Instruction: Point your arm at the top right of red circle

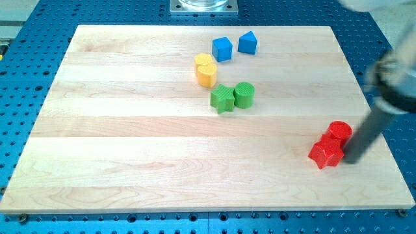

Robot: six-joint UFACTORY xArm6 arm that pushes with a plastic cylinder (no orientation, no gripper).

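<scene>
Camera view: my tip [351, 160] is just right of the red circle [340, 132] and red star [325, 154] — no claw shows.

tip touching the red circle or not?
Cannot tell. In the camera view my tip is just right of the red circle and red star; motion blur hides any gap.

Red circle [340, 132]: short red cylinder, standing upright on its flat base, round face up. Located on the wooden board [130, 130] toward the view's right, in the lower half, near the right edge. Touches a red star-like block [325, 154] at its lower left. My tip [353, 160] moves low over the board just beside the circle, at its lower right, the blurred rod rising to the view's upper right.
</scene>
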